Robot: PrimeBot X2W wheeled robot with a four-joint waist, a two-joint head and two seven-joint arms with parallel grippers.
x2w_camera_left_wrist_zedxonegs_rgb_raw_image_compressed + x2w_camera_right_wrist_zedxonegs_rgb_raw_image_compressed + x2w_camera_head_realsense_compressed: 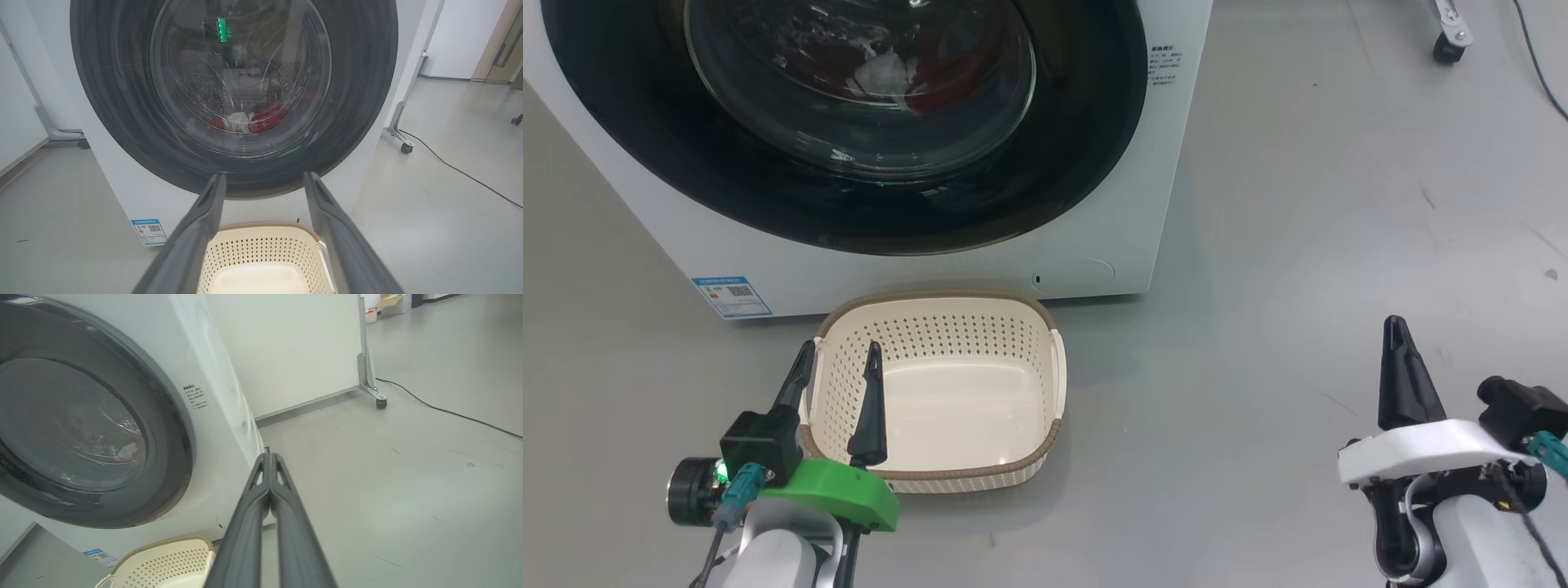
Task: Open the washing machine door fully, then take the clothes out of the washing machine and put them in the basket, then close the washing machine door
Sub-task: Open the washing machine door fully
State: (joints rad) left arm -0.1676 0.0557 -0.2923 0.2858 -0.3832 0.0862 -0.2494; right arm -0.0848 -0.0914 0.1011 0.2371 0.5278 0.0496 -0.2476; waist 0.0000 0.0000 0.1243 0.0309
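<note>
Head view: nearest me, my left gripper (pixel 841 347) hangs over the near-left corner of the basket (pixel 935 296), fingers spread wide, holding nothing. My right gripper (pixel 1395 327) is out over bare floor (pixel 1258 367) to the right, fingers pressed together, empty. Basket stands empty on the floor, just before the front of the washing machine (pixel 1168 204). Behind it the washing machine door (pixel 1086 163) is shut, the clothes (pixel 927 100) red behind its glass. Door-opening step not begun, I reckon; next I need a finger hooked behind the door's rim to swing it out.

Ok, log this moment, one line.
round glossy black washing machine door shut | red clothes inside | cream perforated plastic basket empty | left end effector open | right end effector shut
</note>
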